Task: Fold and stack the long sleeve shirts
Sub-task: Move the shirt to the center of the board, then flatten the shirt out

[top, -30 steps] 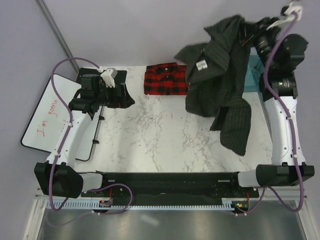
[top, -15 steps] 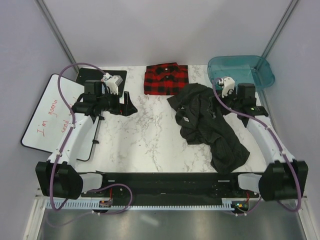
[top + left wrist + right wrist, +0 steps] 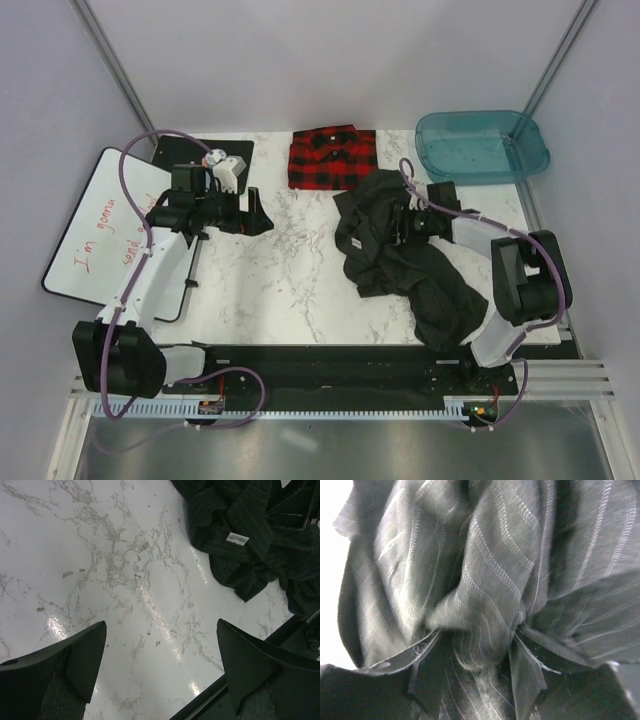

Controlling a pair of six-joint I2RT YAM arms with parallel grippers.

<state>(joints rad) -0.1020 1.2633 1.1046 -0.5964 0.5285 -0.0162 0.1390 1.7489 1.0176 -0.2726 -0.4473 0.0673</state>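
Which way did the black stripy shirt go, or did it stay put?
Yes. The stripy shirt dropped from high over the teal tub onto the table, crumpled just near-right of the red plaid shirt.

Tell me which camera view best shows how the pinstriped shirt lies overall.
Top external: the whole pinstriped shirt shows, crumpled on the table. The left wrist catches only one corner with a white label. The right wrist gives just a close-up of bunched folds.
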